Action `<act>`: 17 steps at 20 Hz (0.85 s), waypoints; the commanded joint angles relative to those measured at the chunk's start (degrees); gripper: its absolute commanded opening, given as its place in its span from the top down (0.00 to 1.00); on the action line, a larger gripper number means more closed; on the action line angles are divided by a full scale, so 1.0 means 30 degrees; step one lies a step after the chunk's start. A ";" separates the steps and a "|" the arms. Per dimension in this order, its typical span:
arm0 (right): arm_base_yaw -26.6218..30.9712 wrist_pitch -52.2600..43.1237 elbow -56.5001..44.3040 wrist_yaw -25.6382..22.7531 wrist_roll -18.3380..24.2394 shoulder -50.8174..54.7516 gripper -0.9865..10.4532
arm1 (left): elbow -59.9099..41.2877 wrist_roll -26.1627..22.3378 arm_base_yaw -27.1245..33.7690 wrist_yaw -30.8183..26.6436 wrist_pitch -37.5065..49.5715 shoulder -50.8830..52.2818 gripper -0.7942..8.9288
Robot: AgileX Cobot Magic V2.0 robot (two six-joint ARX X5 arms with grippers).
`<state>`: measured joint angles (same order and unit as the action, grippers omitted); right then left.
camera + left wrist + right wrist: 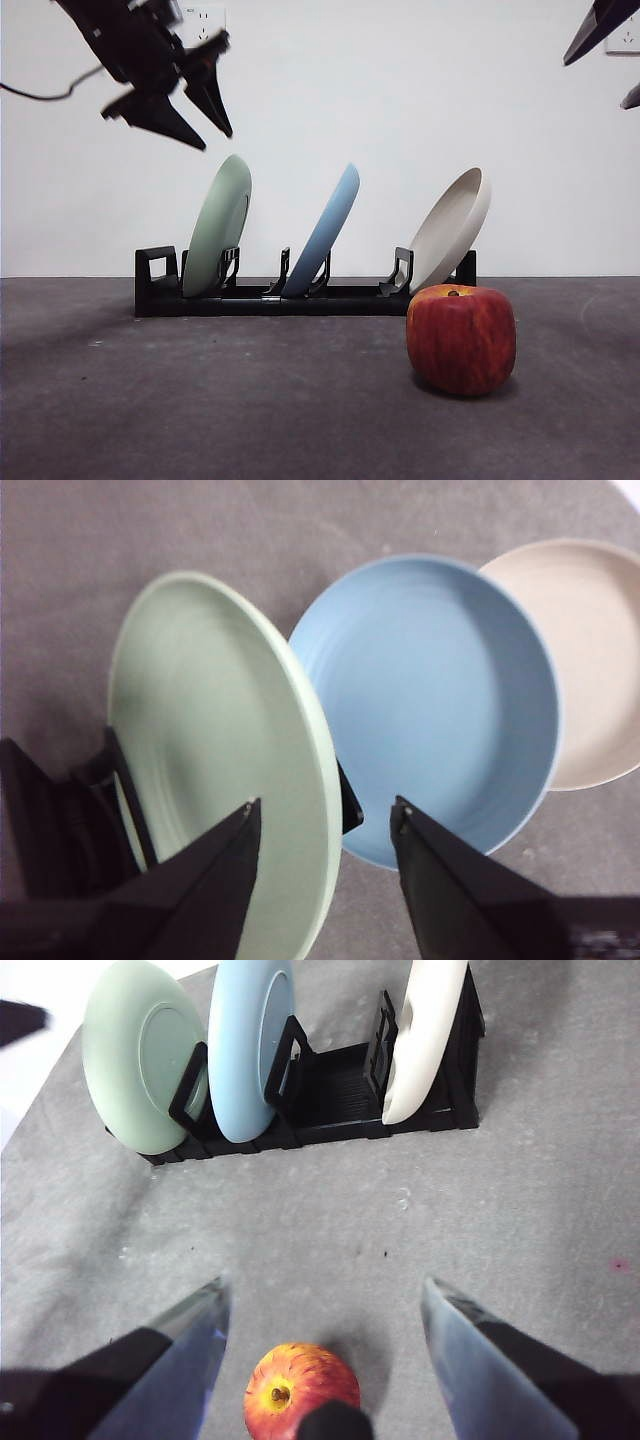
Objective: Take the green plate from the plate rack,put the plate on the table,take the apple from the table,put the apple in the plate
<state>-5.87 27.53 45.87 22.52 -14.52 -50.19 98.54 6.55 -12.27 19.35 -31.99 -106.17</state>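
Left end effector [205,122]: I am seeing it hovering above the green plate's upper rim, jaws partly open, gripping nothing.
Right end effector [322,1335]: I am watching it hanging over the apple, jaws wide apart and empty; in the front view it is showing only as a dark tip at the upper corner.
Green plate [217,226]: standing tilted in the end slot of the plate rack [300,298], beside the squared loop.
Light blue plate [322,231]: leaning in the middle slot, next to the green one.
Beige plate [450,229]: leaning in the far end slot.
Apple [461,339]: sitting on the worktop [200,400] in front of the rack's beige-plate end, apart from it, stem dimple upward.
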 commanded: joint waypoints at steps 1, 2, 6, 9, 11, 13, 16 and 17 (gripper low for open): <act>0.0044 -0.0080 0.0095 0.0022 0.0160 -0.0022 0.64 | 0.0029 -0.0277 -0.0240 -0.0474 0.0226 -0.0736 0.69; 0.0036 -0.0073 0.0095 0.0022 0.0160 -0.0022 0.64 | 0.0029 -0.0277 -0.0284 -0.0474 0.0328 -0.0991 0.69; 0.0044 -0.0087 0.0095 0.0007 0.0153 -0.0022 0.64 | 0.0029 -0.0284 -0.0393 -0.0437 0.0641 -0.1457 0.69; 0.0044 -0.0087 0.0095 0.0000 0.0153 -0.0022 0.64 | 0.0029 -0.0284 -0.0393 -0.0437 0.0801 -0.1457 0.70; 0.0044 -0.0087 0.0095 -0.0007 0.0153 -0.0022 0.64 | 0.0029 -0.0415 -0.0393 -0.0219 0.0750 -0.1457 0.85; 0.0044 -0.0087 0.0095 -0.0044 0.0153 -0.0022 0.64 | 0.0029 -0.1064 -0.0401 0.0262 0.0699 -0.1457 0.93; 0.0044 -0.0102 0.0095 -0.0044 0.0153 -0.0022 0.64 | 0.0029 -0.1202 -0.0401 0.0211 0.0699 -0.1399 0.93; 0.0044 -0.0102 0.0095 -0.0051 0.0160 -0.0022 0.64 | 0.0029 -0.1202 -0.0401 0.0219 0.0627 -0.1260 0.93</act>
<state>-5.87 27.49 45.87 22.46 -14.52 -50.19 98.56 4.34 -13.74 21.06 -30.30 -110.02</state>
